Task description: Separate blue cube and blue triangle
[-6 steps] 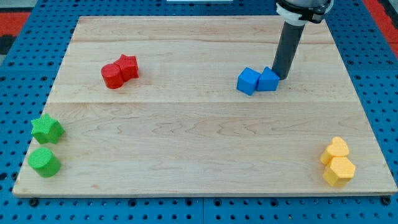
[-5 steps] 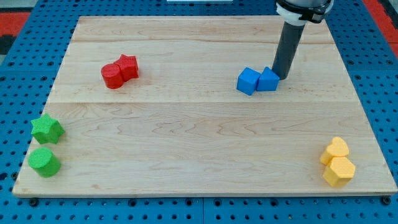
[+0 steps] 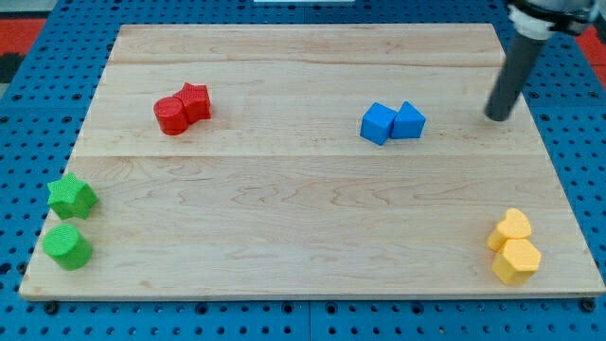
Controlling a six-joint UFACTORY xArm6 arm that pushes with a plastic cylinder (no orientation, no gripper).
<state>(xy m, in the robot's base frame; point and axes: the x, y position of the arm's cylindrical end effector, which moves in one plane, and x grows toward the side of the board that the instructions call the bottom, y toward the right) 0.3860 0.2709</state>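
Note:
A blue cube [image 3: 377, 123] and a blue triangle [image 3: 409, 121] sit touching side by side right of the board's middle, the cube on the left. My tip [image 3: 496, 117] stands on the board well to the right of the triangle, apart from it and level with it. The dark rod rises from the tip toward the view's top right.
Two red blocks [image 3: 182, 108] touch at the upper left. A green star [image 3: 71, 196] and a green cylinder [image 3: 66, 246] sit at the lower left edge. Two yellow blocks [image 3: 514, 246] sit at the lower right. The wooden board [image 3: 303, 218] lies on a blue pegboard.
My tip has moved right, away from the blue triangle it was next to. The blue blocks have not moved.

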